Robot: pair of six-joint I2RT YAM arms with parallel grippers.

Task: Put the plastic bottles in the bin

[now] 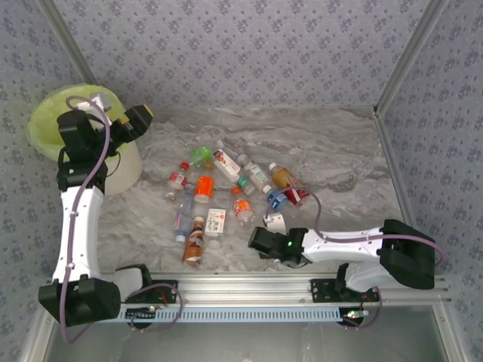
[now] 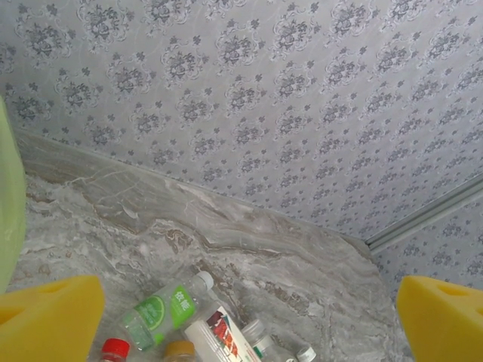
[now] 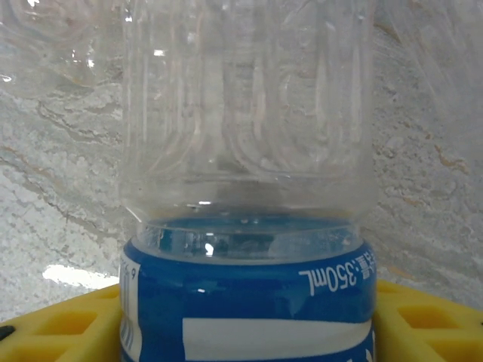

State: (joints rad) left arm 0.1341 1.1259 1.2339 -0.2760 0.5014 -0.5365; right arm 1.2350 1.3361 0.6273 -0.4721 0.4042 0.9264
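Now my right tool [image 3: 249, 324] is closing around the blue-labelled bottle [image 3: 249, 151] at lower centre, pads [image 3: 430, 320] on either side. My left tool [image 2: 247, 320] hangs wide open by the bin [image 1: 45, 121], upper left; other bottles [image 1: 219, 197] litter the bench [image 1: 339, 151].

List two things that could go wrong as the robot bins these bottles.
1. The right tool is closing around the blue-labelled bottle beside neighbouring bottles; lifting may knock them rolling.
2. The bin stands at the far left with the left tool hanging open by its rim; the arms could collide during the drop.
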